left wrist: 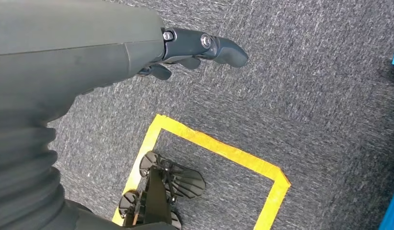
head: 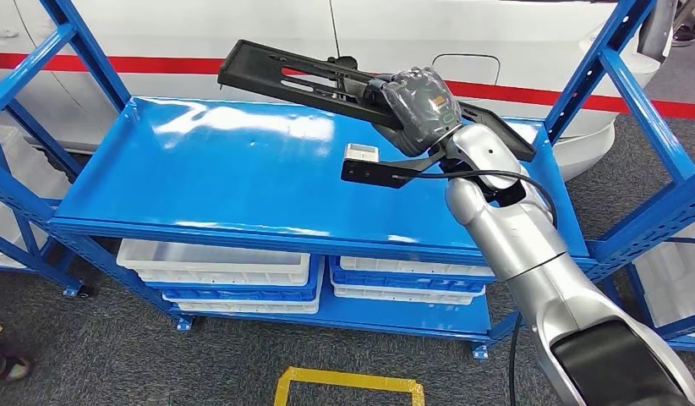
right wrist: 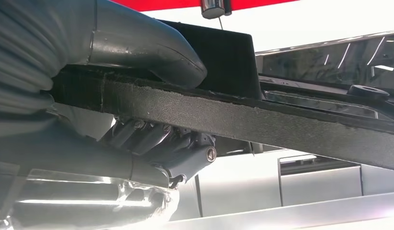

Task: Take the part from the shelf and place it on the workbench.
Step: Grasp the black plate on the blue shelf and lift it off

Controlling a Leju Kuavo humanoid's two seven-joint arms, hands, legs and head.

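We see our right hand (head: 420,106) gripping the long black plastic part (head: 327,80) lifted above the blue shelf (head: 209,169), near its back right edge. Our left hand (left wrist: 200,48) hangs with fingers apart, holding nothing, over grey carpet (left wrist: 305,86).

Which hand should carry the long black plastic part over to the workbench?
Right. The right hand already grips the long black plastic part, held above the blue metal shelf. The left hand hangs over the grey carpet, holding nothing.
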